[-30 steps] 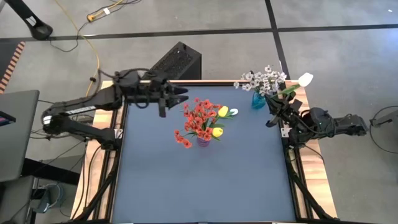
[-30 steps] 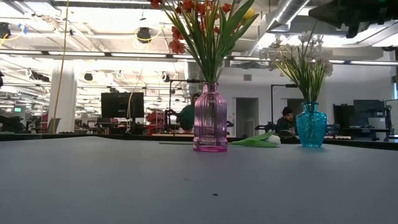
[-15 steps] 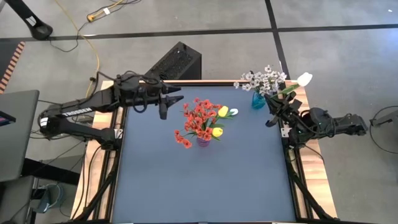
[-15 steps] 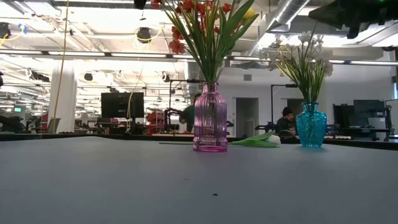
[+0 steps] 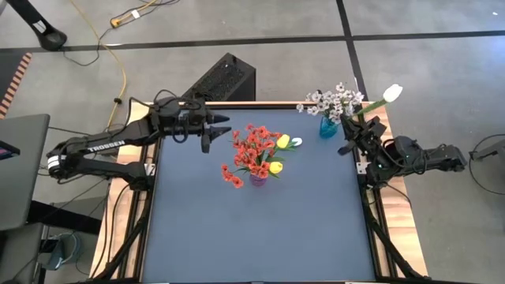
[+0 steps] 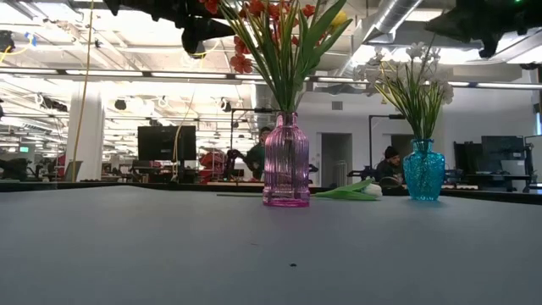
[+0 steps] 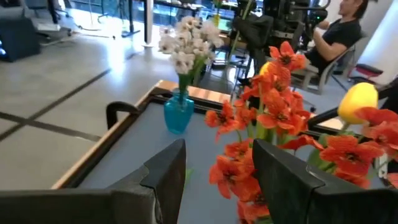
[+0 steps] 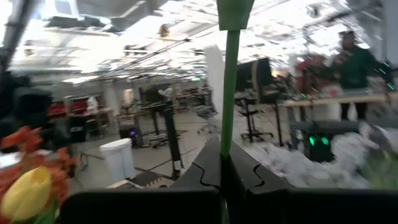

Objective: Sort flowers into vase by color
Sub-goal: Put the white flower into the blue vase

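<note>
Beside the blue vase (image 5: 327,128), my right claw (image 5: 364,126) is clamped on a white tulip (image 5: 391,93); my left claw (image 5: 223,125) gapes empty.

Dark blue table (image 5: 260,229) fills frame centre; pink vase (image 6: 286,161) mid-table, blue vase (image 6: 423,171) upper right, white tulip (image 6: 356,191) lying between.

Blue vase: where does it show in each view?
High view: blue vase, at the table's far edge, toward the right arm.
Low view, right of the pink vase.
Left wrist view, ahead, beside the red blossoms.
Right wrist view: not in it.
Shared landmark: the red blossoms.
</note>
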`<action>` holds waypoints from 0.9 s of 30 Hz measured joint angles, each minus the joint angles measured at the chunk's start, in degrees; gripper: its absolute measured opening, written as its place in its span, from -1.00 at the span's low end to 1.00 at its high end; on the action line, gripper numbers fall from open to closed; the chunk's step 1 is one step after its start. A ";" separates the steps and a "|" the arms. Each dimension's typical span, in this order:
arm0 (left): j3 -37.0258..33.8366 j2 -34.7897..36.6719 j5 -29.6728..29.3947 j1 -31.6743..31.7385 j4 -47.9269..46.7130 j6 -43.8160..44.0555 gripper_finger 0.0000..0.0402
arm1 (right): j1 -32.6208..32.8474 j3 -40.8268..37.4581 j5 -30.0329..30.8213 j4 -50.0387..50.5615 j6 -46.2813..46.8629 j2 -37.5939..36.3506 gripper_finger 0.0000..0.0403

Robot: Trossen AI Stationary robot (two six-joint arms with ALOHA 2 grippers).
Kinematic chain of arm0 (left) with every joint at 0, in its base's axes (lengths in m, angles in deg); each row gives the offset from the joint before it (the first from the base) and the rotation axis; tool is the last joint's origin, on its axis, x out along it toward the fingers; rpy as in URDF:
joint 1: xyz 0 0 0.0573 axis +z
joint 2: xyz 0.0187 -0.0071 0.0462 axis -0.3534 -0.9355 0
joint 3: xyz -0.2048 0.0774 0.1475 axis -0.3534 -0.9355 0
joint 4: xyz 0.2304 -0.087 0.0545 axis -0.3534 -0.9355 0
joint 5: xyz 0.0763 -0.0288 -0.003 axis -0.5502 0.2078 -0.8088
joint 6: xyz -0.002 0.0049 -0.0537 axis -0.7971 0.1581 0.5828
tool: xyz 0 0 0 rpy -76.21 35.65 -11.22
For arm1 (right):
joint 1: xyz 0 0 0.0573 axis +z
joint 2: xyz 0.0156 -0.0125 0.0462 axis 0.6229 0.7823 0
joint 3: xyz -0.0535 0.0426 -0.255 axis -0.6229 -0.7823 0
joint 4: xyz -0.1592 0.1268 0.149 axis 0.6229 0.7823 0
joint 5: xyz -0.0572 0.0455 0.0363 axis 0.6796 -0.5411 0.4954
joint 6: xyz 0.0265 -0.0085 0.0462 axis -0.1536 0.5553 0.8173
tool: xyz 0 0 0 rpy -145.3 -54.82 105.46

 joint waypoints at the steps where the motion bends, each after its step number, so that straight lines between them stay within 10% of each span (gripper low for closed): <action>1: 0.00 0.00 0.32 0.43 0.12 -0.47 -0.13 | 0.00 0.00 1.27 0.01 0.92 0.00 -0.88; 15: 0.00 -4.58 9.64 9.58 3.52 -1.61 -0.13 | -1.37 0.00 12.46 -0.92 12.15 5.35 -0.88; 27: 0.02 -7.32 11.62 12.77 12.29 9.53 -0.13 | -8.70 0.00 -1.18 -13.62 0.82 6.61 -0.88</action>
